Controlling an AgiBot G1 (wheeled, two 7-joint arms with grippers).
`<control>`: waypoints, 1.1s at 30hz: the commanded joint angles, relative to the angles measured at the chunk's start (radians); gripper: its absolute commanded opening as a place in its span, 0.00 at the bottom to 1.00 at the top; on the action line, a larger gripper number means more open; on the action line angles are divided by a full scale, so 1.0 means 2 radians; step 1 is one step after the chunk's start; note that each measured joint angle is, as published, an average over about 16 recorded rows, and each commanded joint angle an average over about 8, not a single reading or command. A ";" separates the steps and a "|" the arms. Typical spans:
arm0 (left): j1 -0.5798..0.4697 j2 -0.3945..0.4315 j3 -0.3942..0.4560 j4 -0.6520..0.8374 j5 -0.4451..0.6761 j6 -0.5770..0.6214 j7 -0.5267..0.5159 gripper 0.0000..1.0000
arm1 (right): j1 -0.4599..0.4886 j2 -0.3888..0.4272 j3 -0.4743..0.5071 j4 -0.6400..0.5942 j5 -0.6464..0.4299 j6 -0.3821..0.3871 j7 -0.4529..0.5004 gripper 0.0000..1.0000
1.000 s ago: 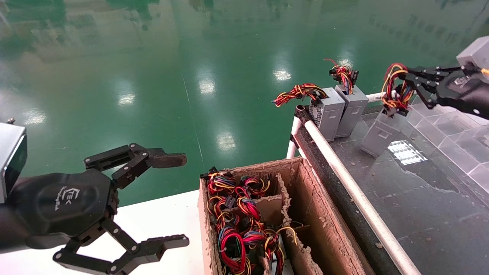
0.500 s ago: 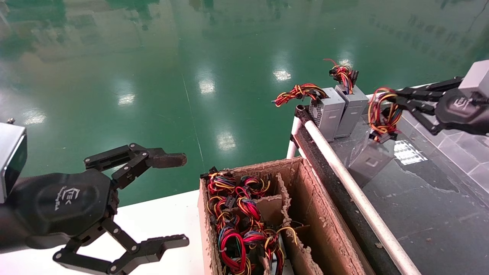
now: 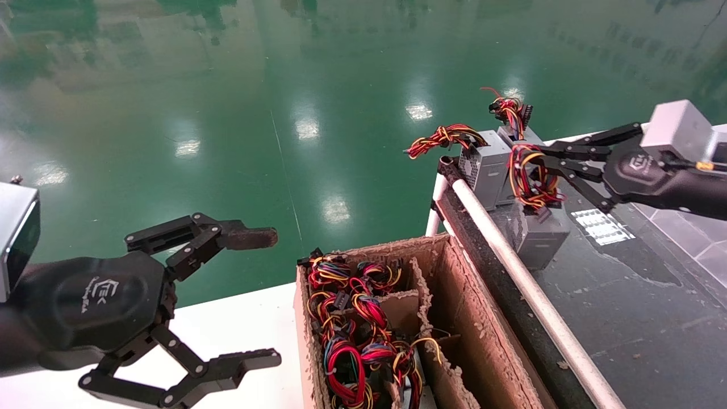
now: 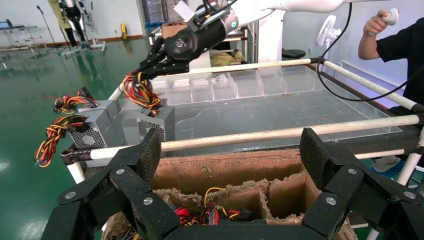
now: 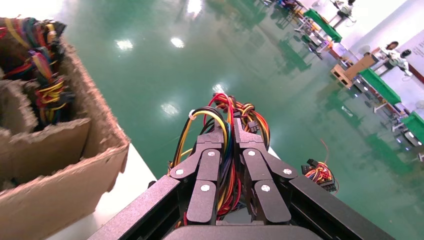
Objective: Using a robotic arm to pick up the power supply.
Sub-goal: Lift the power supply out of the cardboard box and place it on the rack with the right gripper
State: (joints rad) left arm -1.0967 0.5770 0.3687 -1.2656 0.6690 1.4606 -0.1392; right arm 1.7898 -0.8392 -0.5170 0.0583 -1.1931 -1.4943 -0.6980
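The power supply is a grey metal box hanging from its loop of red, yellow, black and blue wires. My right gripper is shut on that wire loop, seen close in the right wrist view with the wires pinched between the black fingers. The box is beside the white rail, over the dark table; whether it touches the table is unclear. In the left wrist view the box shows its perforated side. My left gripper stands open and empty at the lower left.
Two similar grey boxes with tighter wire bundles stand at the table's far corner, just behind the held one. A cardboard box with dividers and several wire bundles sits below the white pipe rail. Clear tray compartments lie to the right.
My right gripper has carried the power supply by its wires leftwards from over the clear tray to beside the rail, close to the two other boxes. The left arm has not moved.
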 commanded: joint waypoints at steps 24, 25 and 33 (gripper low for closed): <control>0.000 0.000 0.000 0.000 0.000 0.000 0.000 1.00 | -0.009 -0.082 0.012 -0.026 0.017 0.112 -0.036 0.00; 0.000 0.000 0.000 0.000 0.000 0.000 0.000 1.00 | -0.009 -0.084 0.013 -0.026 0.018 0.115 -0.036 0.00; 0.000 0.000 0.000 0.000 0.000 0.000 0.000 1.00 | -0.010 -0.097 0.023 -0.032 0.032 0.137 -0.032 0.00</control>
State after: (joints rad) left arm -1.0968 0.5769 0.3690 -1.2656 0.6688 1.4605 -0.1390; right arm 1.7683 -1.0327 -0.4712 -0.0058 -1.1283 -1.2162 -0.7628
